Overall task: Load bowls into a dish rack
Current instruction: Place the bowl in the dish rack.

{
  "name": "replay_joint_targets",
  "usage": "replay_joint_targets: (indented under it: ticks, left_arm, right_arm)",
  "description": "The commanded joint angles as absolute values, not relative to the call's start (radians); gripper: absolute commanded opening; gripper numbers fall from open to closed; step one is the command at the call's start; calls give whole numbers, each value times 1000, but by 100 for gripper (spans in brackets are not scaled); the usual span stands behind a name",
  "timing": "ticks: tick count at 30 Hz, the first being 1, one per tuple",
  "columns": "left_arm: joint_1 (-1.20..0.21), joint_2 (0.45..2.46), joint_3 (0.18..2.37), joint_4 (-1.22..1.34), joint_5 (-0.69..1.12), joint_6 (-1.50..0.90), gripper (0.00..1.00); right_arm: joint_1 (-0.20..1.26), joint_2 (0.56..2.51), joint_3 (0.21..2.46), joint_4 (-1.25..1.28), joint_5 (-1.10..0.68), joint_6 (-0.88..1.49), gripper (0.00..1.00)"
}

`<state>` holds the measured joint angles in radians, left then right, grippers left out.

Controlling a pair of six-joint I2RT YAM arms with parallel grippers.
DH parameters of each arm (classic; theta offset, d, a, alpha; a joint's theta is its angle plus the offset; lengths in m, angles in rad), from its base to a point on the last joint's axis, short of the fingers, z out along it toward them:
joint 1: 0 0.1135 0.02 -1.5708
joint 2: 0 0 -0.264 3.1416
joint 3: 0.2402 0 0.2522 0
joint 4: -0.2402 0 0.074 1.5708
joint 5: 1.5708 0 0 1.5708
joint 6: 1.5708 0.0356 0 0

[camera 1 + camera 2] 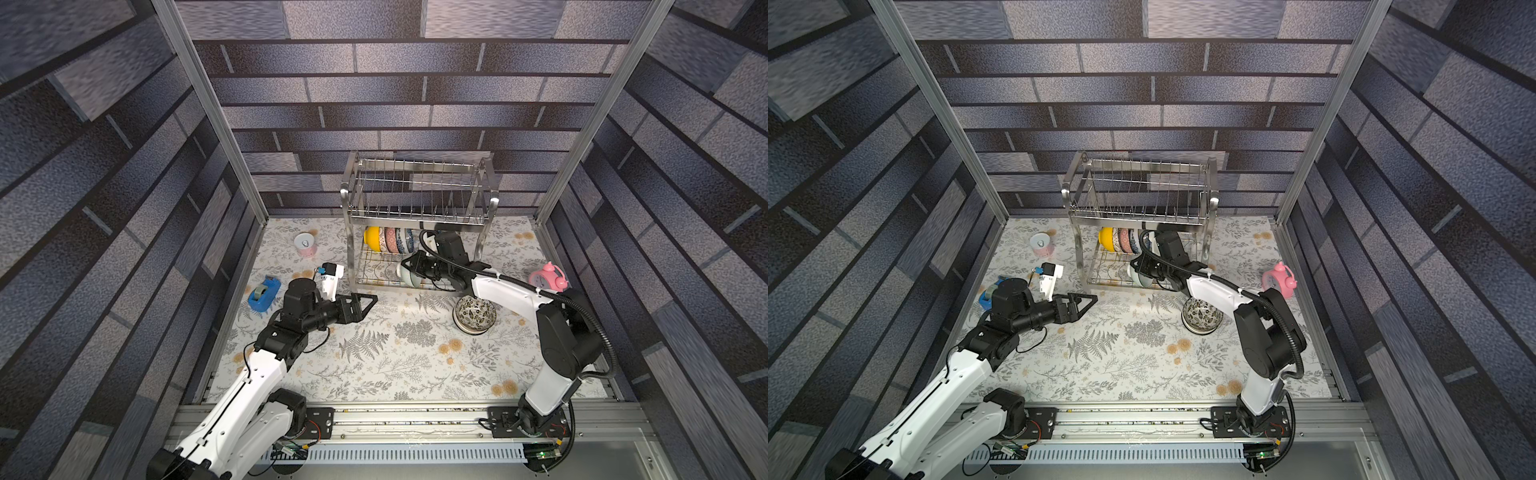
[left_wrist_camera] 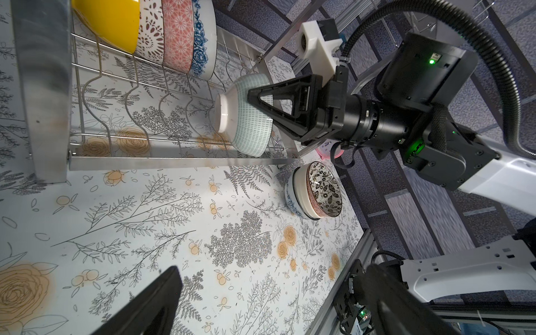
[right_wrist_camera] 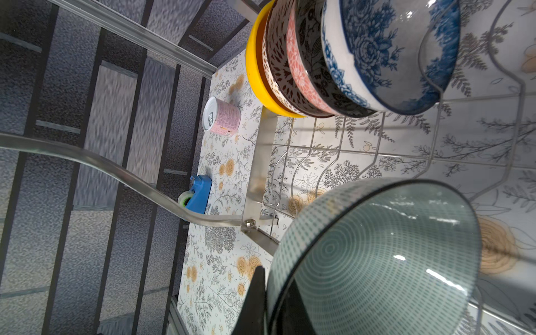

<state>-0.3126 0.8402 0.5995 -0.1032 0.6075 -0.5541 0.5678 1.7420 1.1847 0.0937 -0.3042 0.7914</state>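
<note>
The right gripper [image 2: 258, 107] clamps the rim of a pale green bowl [image 2: 240, 130], tipped on edge inside the dish rack's [image 1: 415, 217] lower tier, near four bowls [image 2: 177, 32] standing in a row there. Three stacked bowls [image 1: 475, 314] sit just in front of the rack. A pink can [image 1: 305, 245] with an unreadable label, a blue tape dispenser [image 1: 262, 293] and a pink alarm clock [image 1: 547, 276] flank the rack. The left gripper [image 1: 365, 303] hovers before it, jaws apart and empty.
</note>
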Motion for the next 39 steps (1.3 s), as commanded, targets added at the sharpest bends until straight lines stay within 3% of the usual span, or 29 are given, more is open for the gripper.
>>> replay_joint_targets:
  ticks: [1, 39]
  left_arm:
    - [-308, 850, 630, -69, 637, -539, 100]
    - [-314, 876, 649, -112, 635, -517, 100]
  right_arm:
    - [552, 1755, 1219, 190, -258, 819, 0]
    - [510, 1918, 1349, 288, 96, 874, 0]
